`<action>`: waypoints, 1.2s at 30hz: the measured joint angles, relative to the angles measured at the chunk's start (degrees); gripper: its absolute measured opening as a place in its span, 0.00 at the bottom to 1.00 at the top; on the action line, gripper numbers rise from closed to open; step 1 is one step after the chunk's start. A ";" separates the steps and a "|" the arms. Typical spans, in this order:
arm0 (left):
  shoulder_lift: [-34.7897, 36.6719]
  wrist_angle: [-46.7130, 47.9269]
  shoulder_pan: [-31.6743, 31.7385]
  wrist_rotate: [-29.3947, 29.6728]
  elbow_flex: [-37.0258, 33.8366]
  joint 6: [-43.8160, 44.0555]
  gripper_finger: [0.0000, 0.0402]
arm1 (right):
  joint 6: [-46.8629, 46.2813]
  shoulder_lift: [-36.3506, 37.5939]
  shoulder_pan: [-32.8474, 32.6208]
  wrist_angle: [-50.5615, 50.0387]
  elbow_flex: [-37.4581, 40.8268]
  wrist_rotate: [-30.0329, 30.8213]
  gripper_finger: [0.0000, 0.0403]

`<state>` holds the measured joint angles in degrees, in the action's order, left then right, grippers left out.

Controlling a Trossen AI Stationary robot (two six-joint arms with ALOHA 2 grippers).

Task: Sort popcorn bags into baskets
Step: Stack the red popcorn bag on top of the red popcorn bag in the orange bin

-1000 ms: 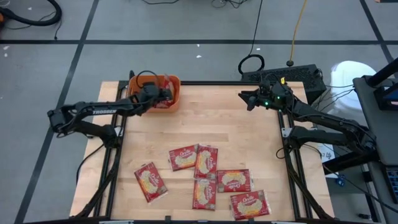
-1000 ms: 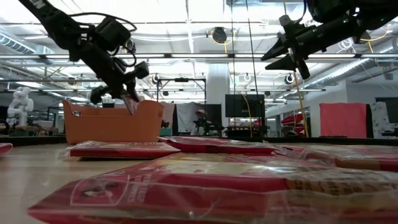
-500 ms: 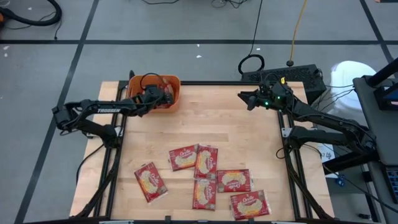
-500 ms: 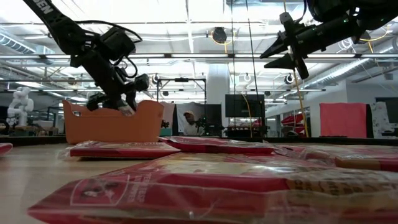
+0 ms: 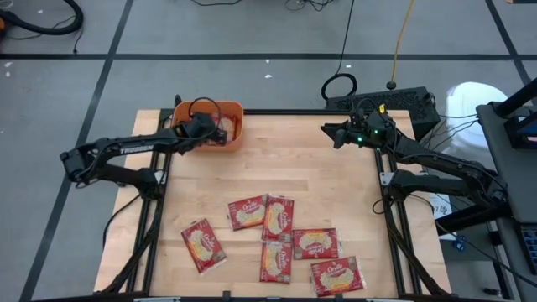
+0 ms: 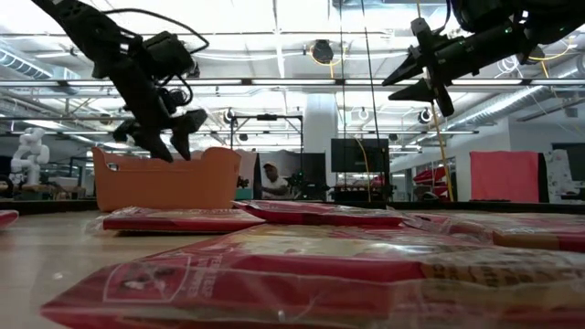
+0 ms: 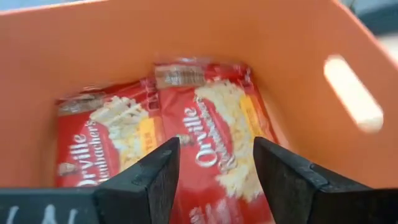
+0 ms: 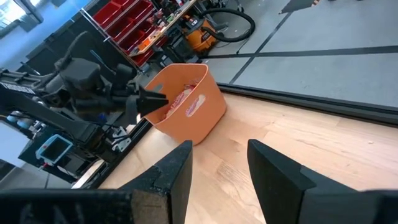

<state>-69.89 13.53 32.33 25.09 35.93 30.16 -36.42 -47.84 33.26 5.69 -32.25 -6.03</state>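
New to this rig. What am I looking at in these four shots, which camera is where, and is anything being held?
It is a two-arm robot at a wooden table, sorting red popcorn bags into an orange basket.

The high view looks straight down on the table. The low view sits at table height, so the nearest bags fill its foreground. The other two cameras ride on the wrists.

Six popcorn bags lie flat on the table's near half. The left gripper hangs open over the basket, holding nothing; its wrist view looks down at two bags already inside. The right gripper waits in the air at the far right, open and empty, and its wrist view looks across at the basket and the left arm.
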 joint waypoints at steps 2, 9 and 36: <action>1.21 1.53 0.54 -2.08 0.10 -3.23 0.52 | 0.04 -0.01 0.00 -0.13 0.00 0.01 0.36; 5.30 7.32 3.52 -7.32 0.17 4.37 0.48 | -0.42 0.00 0.00 -0.32 0.00 0.09 0.36; -10.48 -0.73 15.33 -11.73 -0.05 1.63 0.04 | -11.61 -0.02 -5.66 0.15 0.00 0.42 0.36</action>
<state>-80.38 12.80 47.66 13.35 35.88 31.79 -48.04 -47.86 27.60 5.85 -32.25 -5.60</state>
